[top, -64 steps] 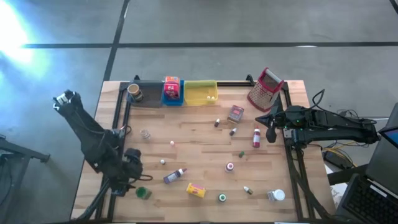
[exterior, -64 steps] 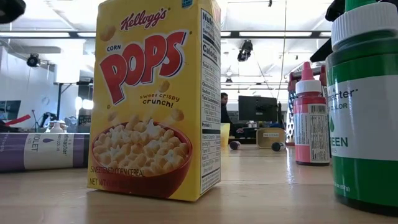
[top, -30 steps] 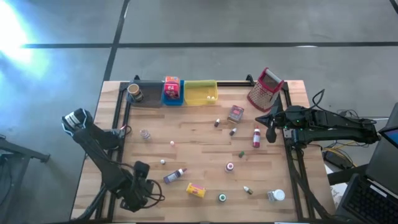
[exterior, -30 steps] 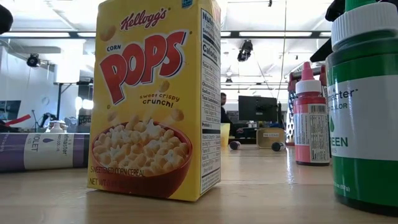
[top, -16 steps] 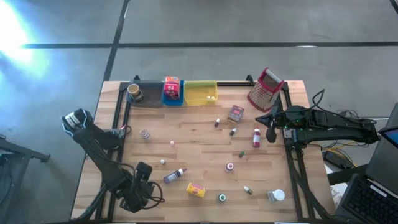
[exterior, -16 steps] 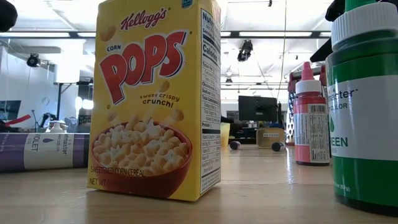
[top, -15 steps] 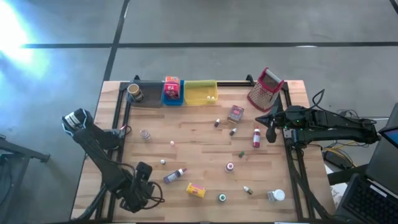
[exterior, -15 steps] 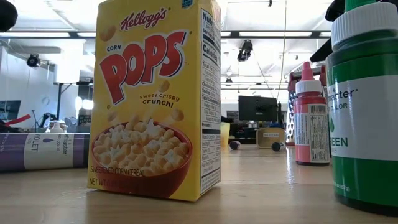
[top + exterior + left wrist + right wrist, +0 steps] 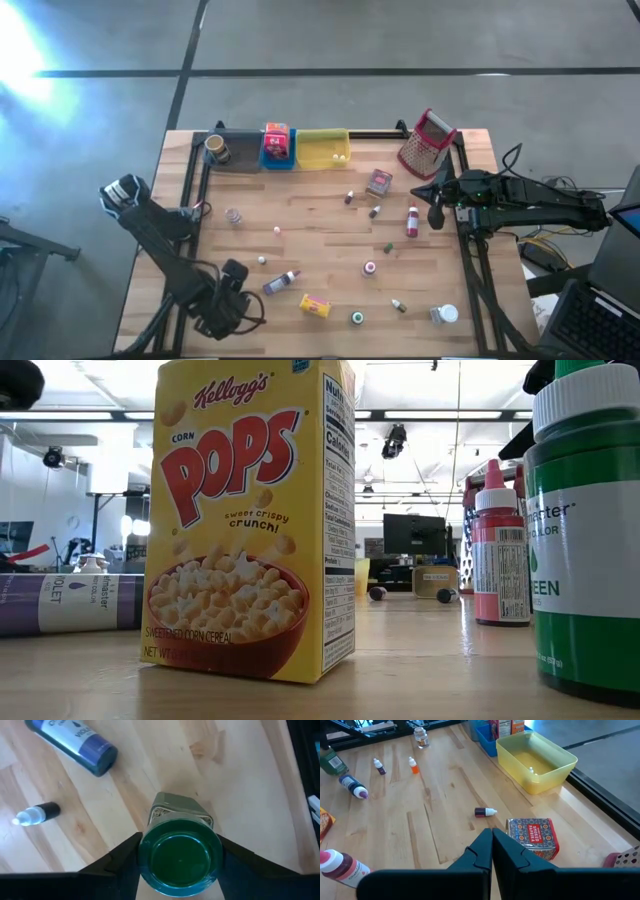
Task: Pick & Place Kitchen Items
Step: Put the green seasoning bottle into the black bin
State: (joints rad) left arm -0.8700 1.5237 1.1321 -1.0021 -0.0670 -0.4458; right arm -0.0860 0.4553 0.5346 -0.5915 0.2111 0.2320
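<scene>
Risk sits mostly with the green jar [image 9: 180, 861], which stands upright on the desk [image 9: 330, 240] directly beneath the left hand [image 9: 180, 857], between its two fingers [image 9: 117, 862]. The fingers flank the round green lid on either side; whether they already press on it or are only just beside it I cannot tell. Seen from above, the left hand [image 9: 228, 308] hides the jar at the near left corner of the desk.

A round, smooth lid offers little to grip, so an off-centre squeeze could make the jar twist or pop out. A tilt on lifting could drop it, and it might roll into the blue bottle [image 9: 72, 742] lying near the hand or the small dropper bottle [image 9: 36, 813] a little farther off, or off the desk edge close by.

The right hand [image 9: 492, 849] waits well apart, fingers pressed together and empty, above the patterned box [image 9: 532, 837].
</scene>
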